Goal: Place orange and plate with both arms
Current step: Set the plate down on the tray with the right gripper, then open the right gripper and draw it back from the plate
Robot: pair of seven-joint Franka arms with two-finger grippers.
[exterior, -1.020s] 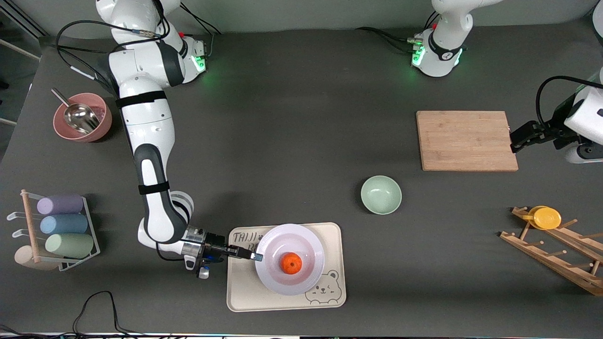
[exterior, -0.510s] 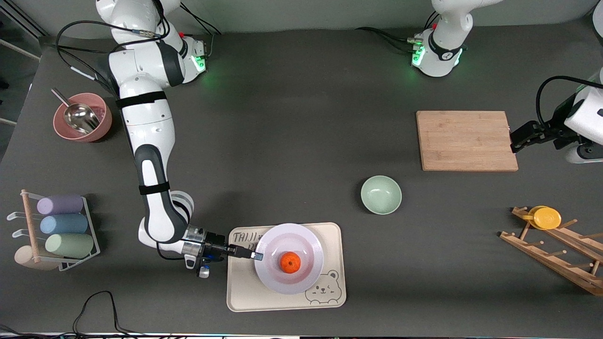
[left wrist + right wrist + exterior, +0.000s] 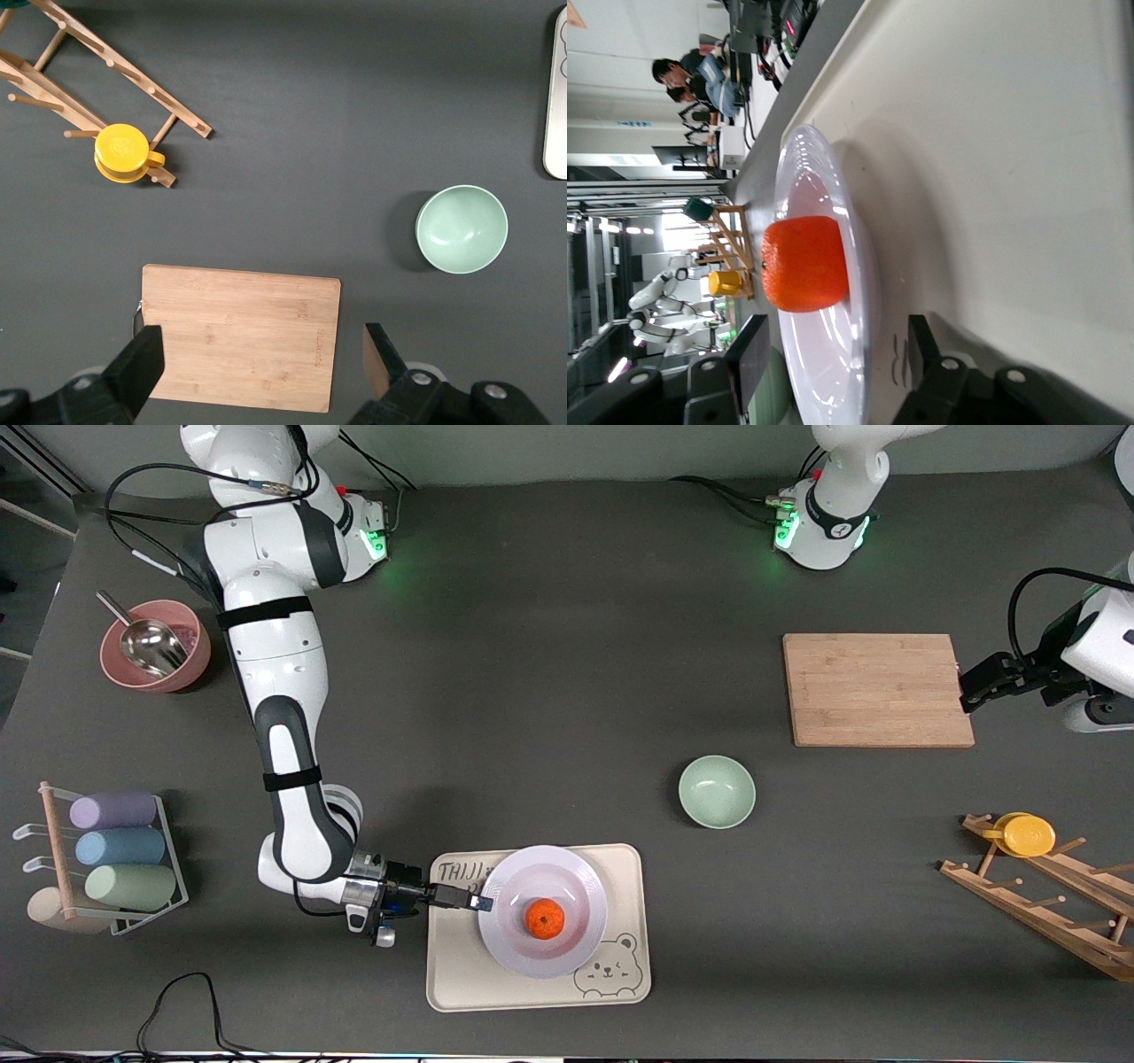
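Note:
The glossy white plate (image 3: 586, 886) lies on the cream bear tray (image 3: 461, 974) near the front camera. The orange (image 3: 545, 919) sits in its middle. My right gripper (image 3: 481, 904) is level with the plate's rim at the side toward the right arm's end. It is open, one finger above the rim and one below, with a gap on each side. In the right wrist view the orange (image 3: 804, 264) rests on the plate (image 3: 799, 168) between the spread jaws of the right gripper (image 3: 837, 336). My left gripper (image 3: 967, 693) waits open over the edge of the wooden cutting board (image 3: 877, 689).
A pale green bowl (image 3: 717, 791) stands between the tray and the board. A wooden rack (image 3: 1054, 908) with a yellow cup (image 3: 1028, 835) is at the left arm's end. A pink bowl with a scoop (image 3: 155, 645) and a rack of rolled cups (image 3: 115, 850) are at the right arm's end.
My right gripper has opened and let go of the plate's rim. The plate has settled a little on the tray. The left arm has not moved.

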